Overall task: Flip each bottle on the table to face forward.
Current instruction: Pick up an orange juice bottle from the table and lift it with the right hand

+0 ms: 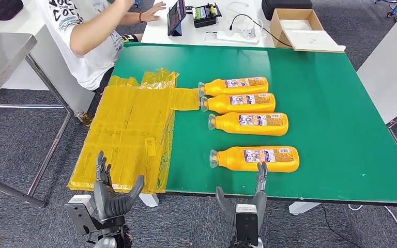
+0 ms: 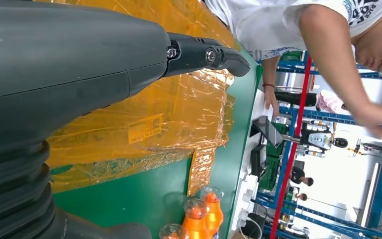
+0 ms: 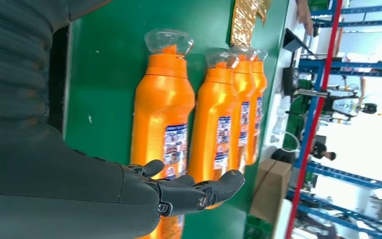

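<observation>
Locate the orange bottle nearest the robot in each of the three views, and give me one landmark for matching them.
Head view: nearest bottle lies on its side by the table's near edge, just beyond the right hand.
Right wrist view: it is the largest bottle, right behind the hand's fingers.
Left wrist view: bottle caps show at the frame edge, but I cannot tell which is the nearest.
Shared landmark: the yellow plastic sheet.

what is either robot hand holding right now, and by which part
Nothing is held. The left hand and the right hand are both open, short of the nearest orange plastic bottle lying on the green table.
</observation>
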